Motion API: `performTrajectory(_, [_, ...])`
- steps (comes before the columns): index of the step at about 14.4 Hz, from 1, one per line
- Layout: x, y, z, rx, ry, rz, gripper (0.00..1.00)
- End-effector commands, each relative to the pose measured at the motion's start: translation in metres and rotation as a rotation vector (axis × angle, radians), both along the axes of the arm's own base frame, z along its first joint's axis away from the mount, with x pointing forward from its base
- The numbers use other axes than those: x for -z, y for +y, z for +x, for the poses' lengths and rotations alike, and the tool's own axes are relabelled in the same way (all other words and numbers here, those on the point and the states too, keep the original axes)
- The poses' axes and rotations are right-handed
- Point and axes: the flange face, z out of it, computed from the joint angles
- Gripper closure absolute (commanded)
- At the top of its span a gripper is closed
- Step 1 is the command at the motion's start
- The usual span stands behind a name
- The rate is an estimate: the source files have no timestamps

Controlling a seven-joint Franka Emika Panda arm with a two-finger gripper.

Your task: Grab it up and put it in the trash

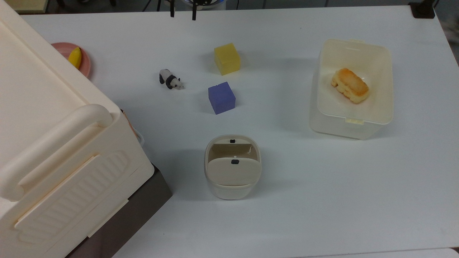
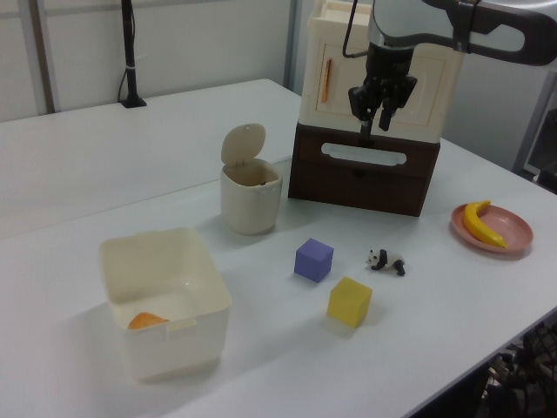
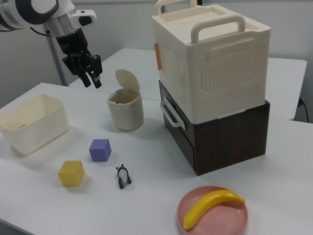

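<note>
Broadly, the white table (image 1: 322, 200) carries most of the scene, and we work down from its biggest load. At 9 o'clock in the top view stands the large cream plastic box with a bar handle (image 1: 53, 143), seated on a dark brown wooden drawer base (image 2: 365, 178). At 2 o'clock sits the open cream plastic tub (image 1: 353, 120) with a golden piece of bread (image 1: 349, 85) inside.

The small beige rounded-square plastic bin (image 1: 232, 186) stands near the table's middle, slightly toward 6 o'clock. Its flap lid (image 2: 243, 143) is tipped up, so the mouth is open. The round pink plate (image 1: 86, 68) with a yellow banana (image 1: 75, 57) lies at 10 o'clock.

The purple cube (image 1: 221, 97) sits at 12 o'clock from the bin, and the yellow foam cube (image 1: 227, 58) at 12 o'clock from that. The black-and-white panda figurine (image 1: 171, 79) is at 10 o'clock from the purple cube.

The black two-finger gripper (image 2: 372, 122) hangs high above the table at the 12 o'clock edge in the top view. Its fingers are spread apart with nothing between them.

We cannot place the crumpled wad of white tissue paper on the bare table. It may be hidden inside the bin, in which case we judge the task close to done.

Such a wad should be very light, soft and springy. It should be pinched across its bulk and squeezed fully, since it may cling to a finger on release.
</note>
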Motion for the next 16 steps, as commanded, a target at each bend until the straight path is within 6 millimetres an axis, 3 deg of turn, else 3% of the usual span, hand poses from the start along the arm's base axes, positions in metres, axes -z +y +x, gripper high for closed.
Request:
performTrajectory(1, [-0.0036, -0.0001, 0.0000, -0.007, 0.000, 0.024, 0.04])
performTrajectory(2, [-0.0035, -0.0002, -0.0001, -0.014, 0.002, 0.023, 0.29])
performTrajectory(5, [-0.0043, -0.0001, -0.0006, -0.019, 0.002, 0.023, 0.69])
performTrajectory(9, [-0.0035, 0.0000, -0.0001, -0.019, 0.003, 0.024, 0.78])
performTrajectory(10, [-0.0035, -0.0008, -0.0001, -0.017, 0.003, 0.024, 0.76])
performTrajectory(12, [-0.0035, -0.0002, -0.0001, -0.016, 0.003, 0.023, 0.64])
performTrajectory(16, [-0.0035, -0.0001, -0.0001, -0.013, 0.002, 0.023, 0.07])
